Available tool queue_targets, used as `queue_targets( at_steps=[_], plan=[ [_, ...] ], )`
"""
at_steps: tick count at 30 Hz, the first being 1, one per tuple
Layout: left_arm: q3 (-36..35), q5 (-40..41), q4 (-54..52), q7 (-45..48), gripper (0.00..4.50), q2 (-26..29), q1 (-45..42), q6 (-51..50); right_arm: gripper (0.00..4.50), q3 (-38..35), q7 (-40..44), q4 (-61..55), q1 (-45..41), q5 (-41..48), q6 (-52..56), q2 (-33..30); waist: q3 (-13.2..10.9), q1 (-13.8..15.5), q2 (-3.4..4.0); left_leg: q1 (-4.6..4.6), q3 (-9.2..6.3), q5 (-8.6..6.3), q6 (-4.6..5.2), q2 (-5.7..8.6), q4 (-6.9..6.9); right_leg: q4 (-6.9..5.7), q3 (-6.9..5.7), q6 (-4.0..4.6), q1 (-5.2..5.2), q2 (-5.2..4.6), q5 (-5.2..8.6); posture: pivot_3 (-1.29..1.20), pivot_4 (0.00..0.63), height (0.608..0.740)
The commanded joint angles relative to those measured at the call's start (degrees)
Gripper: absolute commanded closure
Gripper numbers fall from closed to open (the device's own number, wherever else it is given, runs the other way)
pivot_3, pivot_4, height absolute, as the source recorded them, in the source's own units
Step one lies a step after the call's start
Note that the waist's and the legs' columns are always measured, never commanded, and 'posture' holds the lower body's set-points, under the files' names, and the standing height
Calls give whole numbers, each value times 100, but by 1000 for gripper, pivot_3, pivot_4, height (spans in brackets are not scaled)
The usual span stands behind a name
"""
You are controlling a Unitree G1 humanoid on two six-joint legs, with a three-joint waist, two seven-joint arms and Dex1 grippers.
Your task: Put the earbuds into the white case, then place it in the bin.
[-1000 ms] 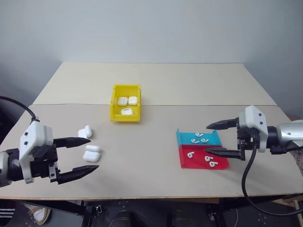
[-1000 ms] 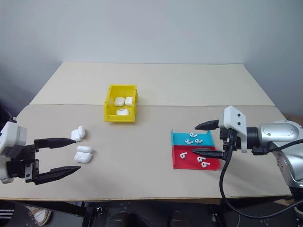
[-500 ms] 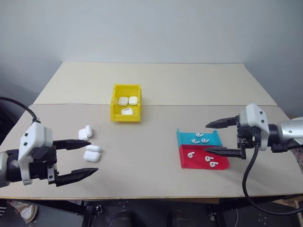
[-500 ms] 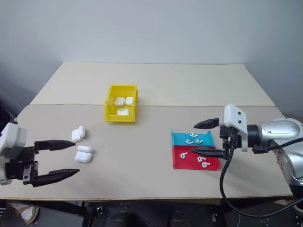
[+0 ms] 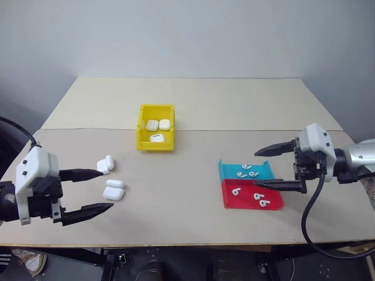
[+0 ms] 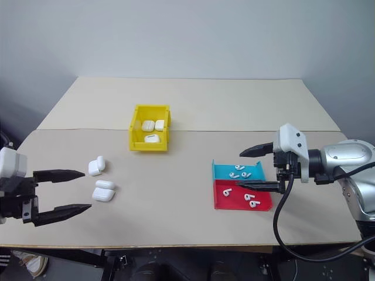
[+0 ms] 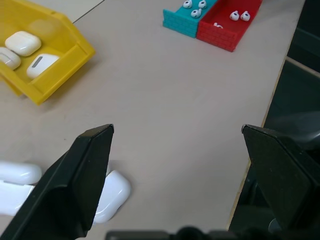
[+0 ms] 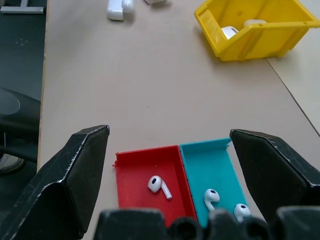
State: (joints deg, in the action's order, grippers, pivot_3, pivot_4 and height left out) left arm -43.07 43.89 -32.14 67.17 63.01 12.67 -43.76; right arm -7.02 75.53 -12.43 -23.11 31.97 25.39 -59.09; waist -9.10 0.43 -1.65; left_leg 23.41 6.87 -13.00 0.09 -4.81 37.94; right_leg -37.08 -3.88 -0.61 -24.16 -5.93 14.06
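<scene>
Hovering, fingers spread wide, nothing being gripped: left hand (image 5: 87, 190) near white case (image 5: 113, 194); right hand (image 5: 275, 167) at 3 o'clock of earbuds (image 5: 259, 199). Slow, centred closure is being advised.

I see a plain pale grey wall (image 5: 187, 35) behind, a beige worktop (image 5: 199, 164) with a seam across its middle, dark frame and floor (image 5: 176, 266) under its near edge, soft even light
</scene>
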Motion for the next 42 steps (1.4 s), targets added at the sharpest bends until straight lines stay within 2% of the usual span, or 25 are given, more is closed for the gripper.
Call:
queue_targets(
  at_steps=[1,5,8,11,14,20,25,31,35,42],
  plan=[
    [219,99,388,-186,23,545,-408,-516,0,-96,-117,-217,3,-50,-74,-10,0,19,1,0,-1,0,0,1,0,0,-1,0,0,0,0,0,150,740],
    [728,-72,900,-80,23,1054,-923,-527,0,-121,-220,-365,149,-83,-102,13,0,15,1,0,1,0,0,1,-2,1,0,-1,-1,0,0,0,150,740],
    [1288,-608,1584,107,23,1402,-1301,93,0,-119,-314,-484,189,-44,-44,59,-1,11,2,5,3,0,-1,2,-3,1,0,0,-7,0,0,0,150,740],
    [2250,-1242,2424,243,23,1685,-1963,763,0,-72,-395,-552,166,-41,-17,123,-1,5,4,1,7,0,-1,0,-5,0,0,1,-7,4,0,0,150,740],
    [3542,-2128,3247,581,23,1741,-2971,1401,0,4,-457,-591,122,-81,-33,202,-1,17,4,2,10,0,-1,2,-5,1,0,1,-6,4,0,0,150,740],
    [5418,-3953,5248,1275,23,853,-5051,2952,0,86,-708,-857,131,-49,49,374,-1,70,3,20,14,1,-2,5,0,0,-4,2,-12,5,-2,0,150,740],
    [6181,-5009,6910,1312,23,-22,-6364,3614,0,-32,-833,-1093,293,33,131,386,-1,110,2,38,10,1,0,3,28,-2,-10,-1,-14,5,-3,0,150,740],
    [6509,-5691,8467,1273,23,-697,-7245,4228,0,-152,-1004,-1363,488,110,230,356,-1,89,0,42,8,-2,6,3,39,-1,-10,-7,-12,4,-3,0,150,740],
    [6573,-5989,9056,1273,23,-910,-7508,4596,0,-267,-1088,-1547,635,211,308,326,-2,35,-1,43,7,-2,6,2,39,-2,-10,-7,-13,4,-3,0,150,740],
    [6617,-6400,9716,1145,23,-1343,-7915,4590,0,-378,-1124,-1646,796,290,348,297,-2,33,-2,43,0,-3,9,2,45,-3,-15,-9,-8,4,-2,0,150,740]
  ],
)
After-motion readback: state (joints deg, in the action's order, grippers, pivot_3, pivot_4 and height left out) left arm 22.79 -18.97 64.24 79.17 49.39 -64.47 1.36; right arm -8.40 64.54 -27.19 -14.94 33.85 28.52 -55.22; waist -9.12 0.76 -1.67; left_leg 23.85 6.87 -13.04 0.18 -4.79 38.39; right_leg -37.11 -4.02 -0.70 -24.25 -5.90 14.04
